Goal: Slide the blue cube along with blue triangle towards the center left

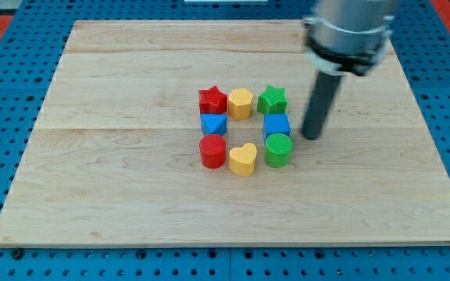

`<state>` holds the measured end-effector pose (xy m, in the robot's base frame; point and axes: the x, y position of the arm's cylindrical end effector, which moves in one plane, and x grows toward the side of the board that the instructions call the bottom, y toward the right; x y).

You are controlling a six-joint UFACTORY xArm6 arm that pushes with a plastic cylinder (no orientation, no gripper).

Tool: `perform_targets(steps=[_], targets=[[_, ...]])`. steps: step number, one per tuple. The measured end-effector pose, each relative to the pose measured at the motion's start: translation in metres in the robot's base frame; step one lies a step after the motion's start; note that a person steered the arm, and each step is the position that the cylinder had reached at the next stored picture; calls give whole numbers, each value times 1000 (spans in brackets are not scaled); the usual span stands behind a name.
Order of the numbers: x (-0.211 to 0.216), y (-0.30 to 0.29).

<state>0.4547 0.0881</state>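
Observation:
The blue cube sits on the wooden board, right of the board's middle, between a green star above it and a green cylinder below it. The blue triangle lies to its left, with a small gap between them, under a red star and above a red cylinder. My tip is on the board just to the right of the blue cube, a small gap away from it.
A yellow hexagon-like block sits between the two stars. A yellow heart sits between the two cylinders. The blocks form a ring. A blue pegboard surrounds the board.

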Motion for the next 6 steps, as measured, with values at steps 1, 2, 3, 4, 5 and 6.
perform_targets(steps=[1, 2, 3, 4, 5, 6], targets=[[12, -80], [-3, -107], [-24, -68], [-23, -135], [-23, -213], [-26, -155]])
